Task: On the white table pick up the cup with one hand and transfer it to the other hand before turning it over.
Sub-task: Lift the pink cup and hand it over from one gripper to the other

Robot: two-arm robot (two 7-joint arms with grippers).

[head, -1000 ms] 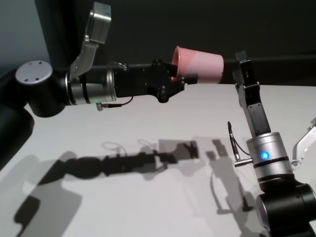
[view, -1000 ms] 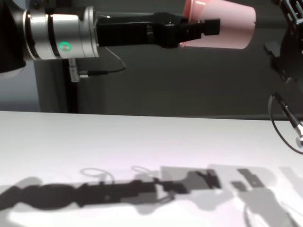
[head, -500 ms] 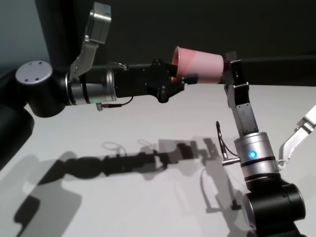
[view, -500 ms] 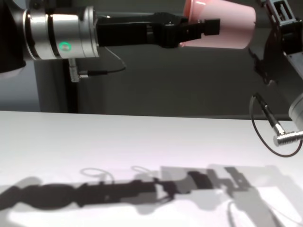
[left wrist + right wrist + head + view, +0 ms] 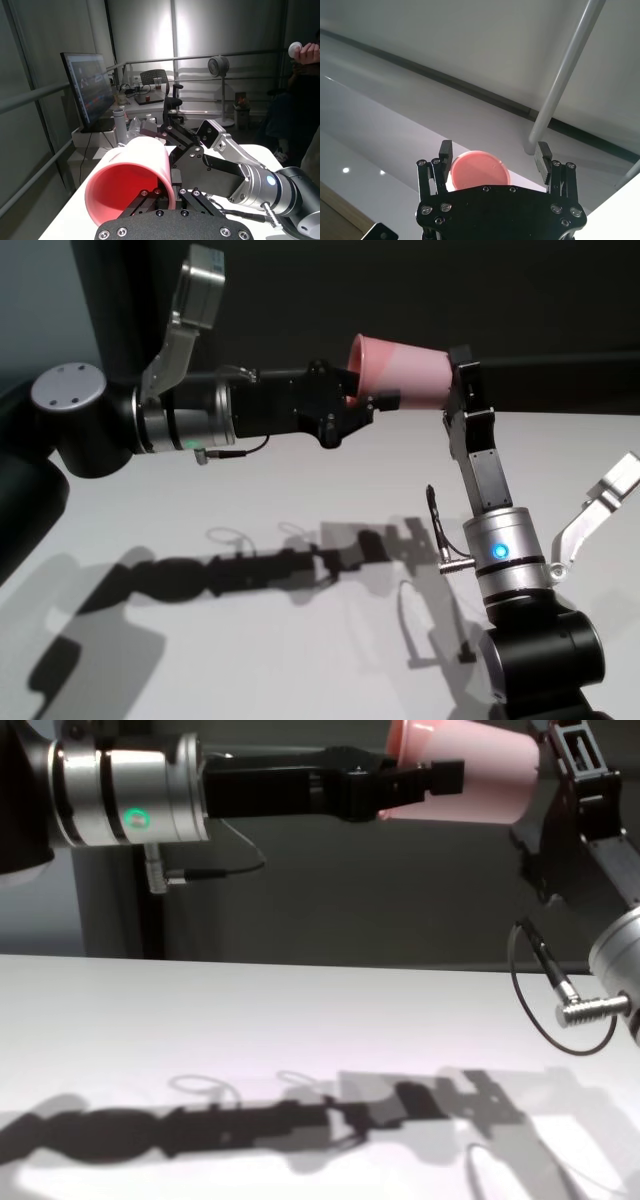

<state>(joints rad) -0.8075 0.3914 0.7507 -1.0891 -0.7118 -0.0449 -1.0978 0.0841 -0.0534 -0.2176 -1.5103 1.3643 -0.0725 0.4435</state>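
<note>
The pink cup (image 5: 405, 373) lies on its side high above the white table (image 5: 200, 640), its mouth toward my left arm. My left gripper (image 5: 375, 398) is shut on the cup's rim, one finger inside the mouth (image 5: 131, 185) and one outside. From the right, my right gripper (image 5: 458, 365) has reached the cup's narrow base and is open. In the right wrist view the round base (image 5: 479, 169) sits between its spread fingers (image 5: 445, 149), close to one and apart from the other. The chest view shows the cup (image 5: 480, 780) spanning both grippers.
Both arms cast shadows on the bare tabletop (image 5: 200, 1020) below. A dark wall stands behind the table's far edge. The right arm's cable loop (image 5: 545, 1010) hangs beside its wrist. A monitor (image 5: 87, 90) and a person (image 5: 300, 75) are far off behind.
My right arm has swung left and brought its open gripper up to the cup's base. The left arm and the cup have stayed still.
</note>
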